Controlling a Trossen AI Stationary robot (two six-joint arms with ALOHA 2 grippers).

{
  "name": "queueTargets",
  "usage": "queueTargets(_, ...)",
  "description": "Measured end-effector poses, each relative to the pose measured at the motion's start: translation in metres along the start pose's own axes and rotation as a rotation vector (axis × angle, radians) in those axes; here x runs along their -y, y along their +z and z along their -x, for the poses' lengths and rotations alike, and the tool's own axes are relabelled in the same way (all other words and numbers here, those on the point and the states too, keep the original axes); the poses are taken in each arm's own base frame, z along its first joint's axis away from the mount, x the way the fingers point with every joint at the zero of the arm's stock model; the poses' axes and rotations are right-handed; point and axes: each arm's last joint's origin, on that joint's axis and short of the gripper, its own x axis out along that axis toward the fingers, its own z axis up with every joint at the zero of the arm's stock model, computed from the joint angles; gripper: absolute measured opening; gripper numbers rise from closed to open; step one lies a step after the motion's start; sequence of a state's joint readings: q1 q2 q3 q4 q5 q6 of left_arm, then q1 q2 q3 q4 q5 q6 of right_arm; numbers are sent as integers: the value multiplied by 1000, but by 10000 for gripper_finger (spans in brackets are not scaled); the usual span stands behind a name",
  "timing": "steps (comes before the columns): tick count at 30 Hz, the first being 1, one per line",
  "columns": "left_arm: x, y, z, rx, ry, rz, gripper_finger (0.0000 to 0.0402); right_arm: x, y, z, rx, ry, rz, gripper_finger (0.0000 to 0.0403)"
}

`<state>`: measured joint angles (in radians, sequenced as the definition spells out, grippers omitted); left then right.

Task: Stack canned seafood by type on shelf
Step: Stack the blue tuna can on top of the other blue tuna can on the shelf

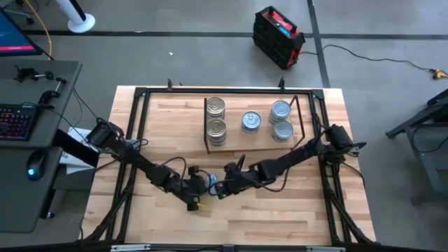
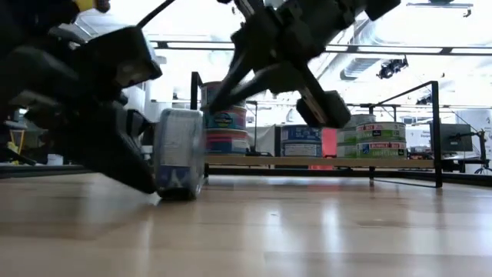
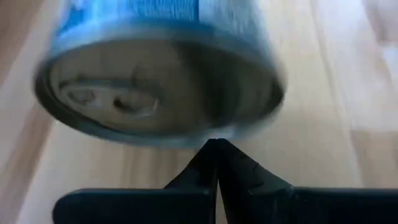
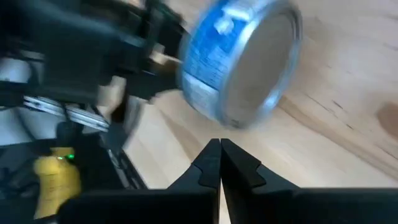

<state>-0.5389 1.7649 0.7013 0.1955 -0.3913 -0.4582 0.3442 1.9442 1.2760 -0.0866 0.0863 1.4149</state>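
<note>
a blue-labelled tin (image 1: 212,181) stands on its edge on the tabletop (image 1: 280,217), well in front of the shelf (image 1: 255,142), between the left gripper (image 1: 199,190) and the right gripper (image 1: 222,187). both pincers have fingers pressed together, holding nothing, and they crowd the tin from either side. on the shelf i count five tins from above: two gold-lidded (image 1: 215,107) toward one end, three silver-lidded (image 1: 251,122) beside them.

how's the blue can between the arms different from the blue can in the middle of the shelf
The can between the arms stands on its edge on the tabletop; the middle shelf can sits flat, lid up. The first has both shut tools beside it, left tool and right tool; the second stands on another can. Both have blue labels.
</note>
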Motion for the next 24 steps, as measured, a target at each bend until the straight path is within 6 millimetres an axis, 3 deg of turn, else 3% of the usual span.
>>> queueTargets(6, 3, -1, 1, -1, -21, 8, 0, -4, 2, 5, 12, 11, 22, 0)
queueTargets(11, 4, -3, 12, -46, -15, 14, 0, -22, 7, 32, 52, 85, 99, 0)
queueTargets(14, 0, 0, 31, -87, 0, 8, 0, -49, 13, 49, 77, 103, 213, 0)
queueTargets(17, -5, 6, 55, -99, 6, 3, 0, -77, 23, 64, 85, 10, 341, 0)
queueTargets(24, -33, 2, 114, -33, -4, 184, 0, -108, 37, 47, 26, -207, 533, 4)
